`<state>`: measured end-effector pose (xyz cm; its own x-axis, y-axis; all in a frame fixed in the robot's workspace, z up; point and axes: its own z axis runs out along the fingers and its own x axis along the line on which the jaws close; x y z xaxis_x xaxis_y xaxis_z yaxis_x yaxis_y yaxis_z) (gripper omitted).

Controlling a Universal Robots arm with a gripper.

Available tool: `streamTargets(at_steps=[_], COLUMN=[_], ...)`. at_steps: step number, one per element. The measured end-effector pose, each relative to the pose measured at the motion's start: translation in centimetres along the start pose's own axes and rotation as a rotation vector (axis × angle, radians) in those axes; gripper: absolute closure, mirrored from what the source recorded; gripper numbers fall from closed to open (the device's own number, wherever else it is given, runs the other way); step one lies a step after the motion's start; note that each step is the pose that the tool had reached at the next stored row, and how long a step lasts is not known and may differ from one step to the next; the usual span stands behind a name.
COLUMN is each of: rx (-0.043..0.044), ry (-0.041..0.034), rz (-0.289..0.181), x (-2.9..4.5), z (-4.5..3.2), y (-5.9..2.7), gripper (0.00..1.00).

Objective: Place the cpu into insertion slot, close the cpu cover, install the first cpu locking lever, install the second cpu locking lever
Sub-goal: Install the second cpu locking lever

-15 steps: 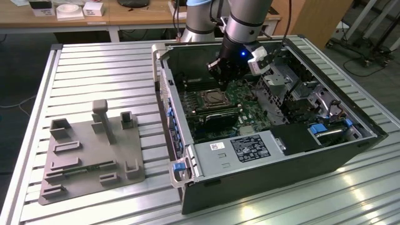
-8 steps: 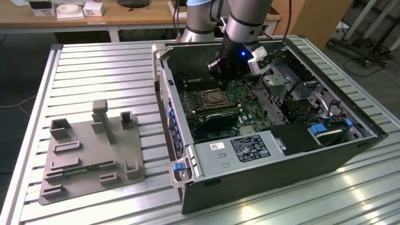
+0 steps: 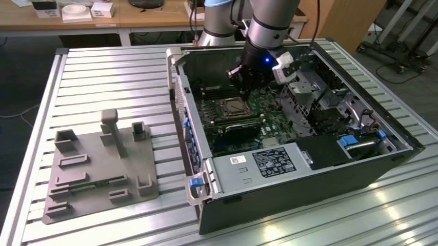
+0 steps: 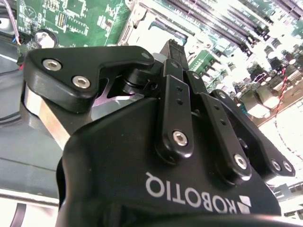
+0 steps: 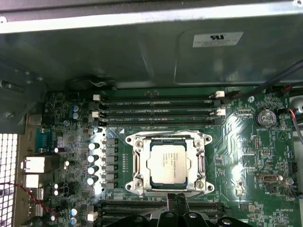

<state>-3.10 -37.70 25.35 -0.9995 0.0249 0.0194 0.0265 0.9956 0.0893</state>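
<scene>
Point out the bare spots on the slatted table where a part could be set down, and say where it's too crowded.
Free: the slatted table between its far edge and the grey fixture, and the near strip in front of the computer case. Crowded: inside the case, where the gripper hangs over the cpu in the insertion slot, with memory slots alongside.

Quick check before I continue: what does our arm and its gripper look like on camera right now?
The arm is a silver-grey tube with darker joint sections and a small blue light near the wrist. The gripper is matte black, built of jointed finger links fastened with silver screws, with white lettering on its body. A white bracket sits beside the wrist.
</scene>
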Motion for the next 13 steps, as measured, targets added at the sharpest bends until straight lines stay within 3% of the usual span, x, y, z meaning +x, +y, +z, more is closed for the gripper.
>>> streamTargets(at_steps=[6,13], rx=[-0.0002,0.0001], ry=[-0.0001,0.0], rz=[0.0,0.0], x=[0.01,0.17], z=[0.25,1.35], y=[-0.43,-0.69], gripper=[0.9,0.9])
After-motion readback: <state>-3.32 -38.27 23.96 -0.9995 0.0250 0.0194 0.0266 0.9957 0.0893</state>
